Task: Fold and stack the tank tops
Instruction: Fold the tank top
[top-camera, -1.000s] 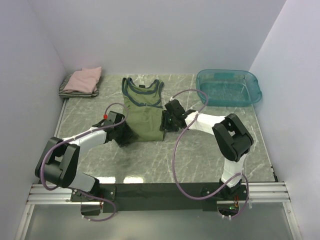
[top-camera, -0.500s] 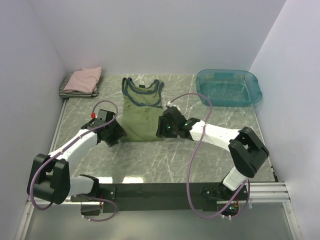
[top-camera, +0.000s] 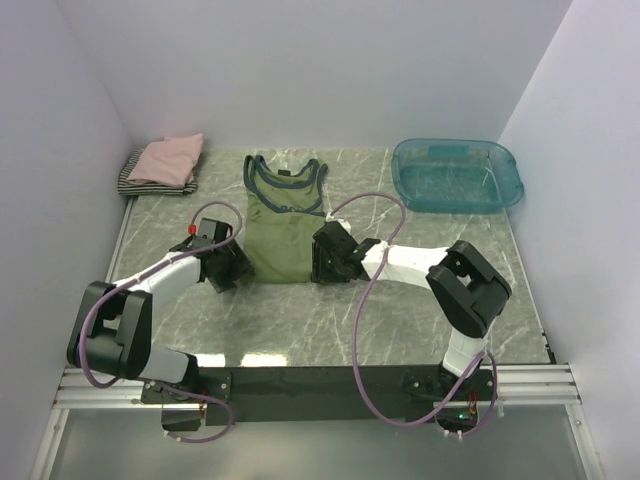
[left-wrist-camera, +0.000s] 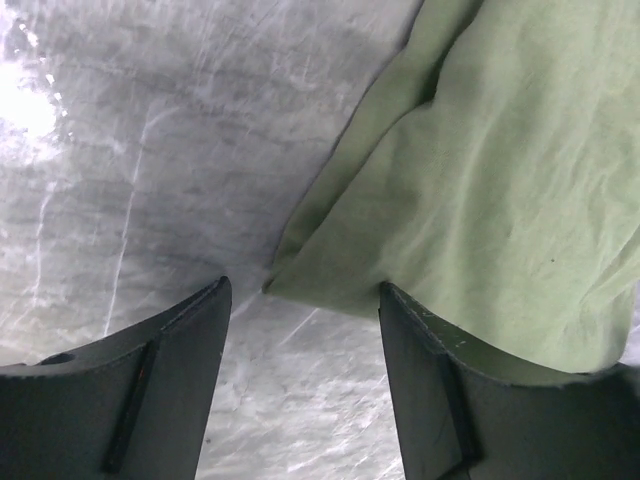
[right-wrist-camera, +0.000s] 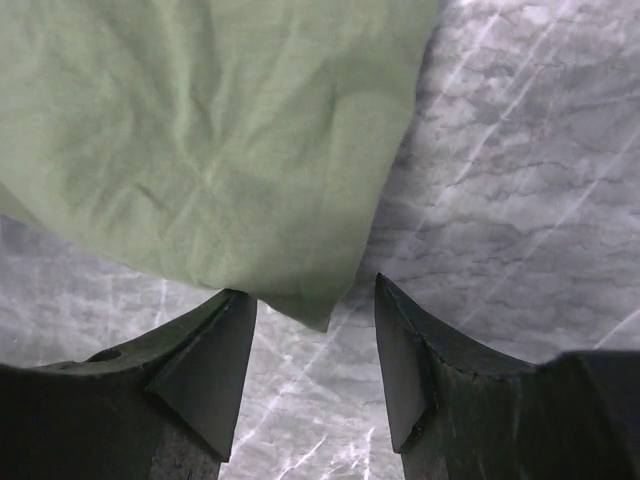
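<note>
Over the last second the right gripper (right-wrist-camera: 315, 296) has come down from the green top's (top-camera: 283, 235) 3 o'clock edge to its 5 o'clock corner. The right elbow has swung out and back, while the left gripper (left-wrist-camera: 302, 300) has slid a little outward to the 7 o'clock corner. Both claws are released: in each wrist view the fingers stand apart, with a hem corner of the green top lying between them on the table (top-camera: 400, 320), not pinched. The green top lies flat at the table's centre, a little toward 12 o'clock, with its navy-trimmed neck and straps at the far end and its hem toward the arms. It looks about as wide as its shoulders, its sides running straight down from the straps. At 10 o'clock on the table the pink top (top-camera: 172, 155) lies folded on the striped top (top-camera: 135, 178), so that part of the stack looks done. The tub (top-camera: 508, 182) at 2 o'clock shows no cloth inside. As I judge it, the work is past halfway. What is left is to close on the two hem corners, bring the hem up toward the neck, perhaps fold once more, and carry the bundle to the stack.
</note>
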